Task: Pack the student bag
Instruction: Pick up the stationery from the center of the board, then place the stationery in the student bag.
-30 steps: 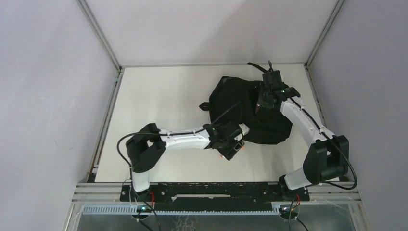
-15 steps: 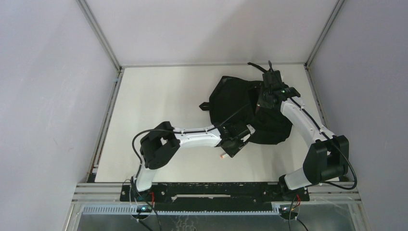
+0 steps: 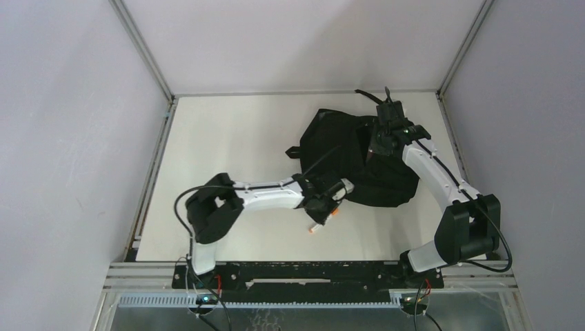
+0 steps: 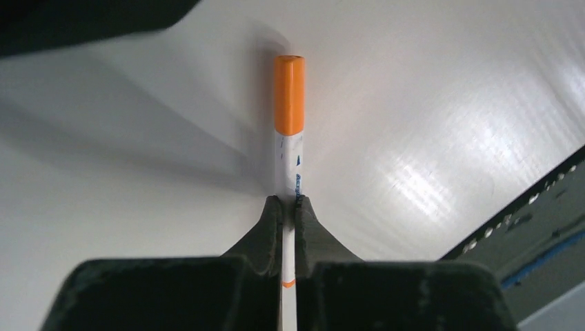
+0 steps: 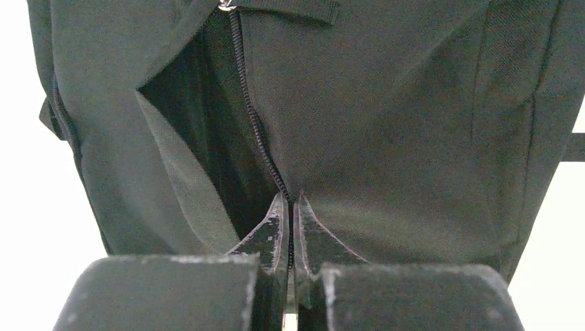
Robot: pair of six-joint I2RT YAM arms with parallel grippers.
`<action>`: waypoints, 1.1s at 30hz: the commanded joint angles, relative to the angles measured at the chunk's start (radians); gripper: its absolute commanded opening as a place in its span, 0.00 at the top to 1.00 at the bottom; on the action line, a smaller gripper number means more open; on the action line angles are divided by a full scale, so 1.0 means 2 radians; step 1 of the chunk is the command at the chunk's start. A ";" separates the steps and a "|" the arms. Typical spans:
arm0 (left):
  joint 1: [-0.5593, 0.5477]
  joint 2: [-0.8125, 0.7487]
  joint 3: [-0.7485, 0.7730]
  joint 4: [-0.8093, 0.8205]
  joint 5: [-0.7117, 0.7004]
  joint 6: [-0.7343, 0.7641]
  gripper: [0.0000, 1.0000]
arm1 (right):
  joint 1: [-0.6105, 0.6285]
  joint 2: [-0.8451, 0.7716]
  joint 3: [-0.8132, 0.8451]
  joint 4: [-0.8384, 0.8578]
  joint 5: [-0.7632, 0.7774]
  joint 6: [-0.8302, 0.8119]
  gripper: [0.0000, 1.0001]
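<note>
The student bag (image 3: 338,148) is a floppy black backpack lying at the back right of the white table. My right gripper (image 3: 381,143) is on top of it. In the right wrist view that gripper (image 5: 290,201) is shut on the zipper edge (image 5: 256,134) of the bag (image 5: 407,124), and the opening beside it gapes dark. A white marker (image 4: 289,138) with an orange cap sticks out between the shut jaws of my left gripper (image 4: 289,201). From above, the left gripper (image 3: 320,209) sits just in front of the bag with the marker (image 3: 315,225) in it.
A black strap (image 3: 295,152) trails from the bag's left side and another strap (image 3: 369,93) from its back. The table's black front rail (image 4: 531,221) lies in front of the marker. Grey enclosure walls (image 3: 83,138) close in the table on three sides.
The left gripper has shut on the marker, which lay on the table between open jaws. The left wrist has drawn back slightly to the left. The right arm has not moved.
</note>
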 commanded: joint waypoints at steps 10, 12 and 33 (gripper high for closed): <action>0.107 -0.159 -0.029 0.052 0.083 -0.089 1.00 | 0.000 -0.030 0.013 0.009 -0.004 0.009 1.00; 0.121 -0.155 -0.015 0.072 0.119 -0.109 1.00 | 0.001 -0.030 0.013 0.009 -0.004 0.008 1.00; 0.172 0.059 0.224 0.217 0.228 -0.349 1.00 | 0.012 -0.040 0.013 0.004 -0.004 0.016 1.00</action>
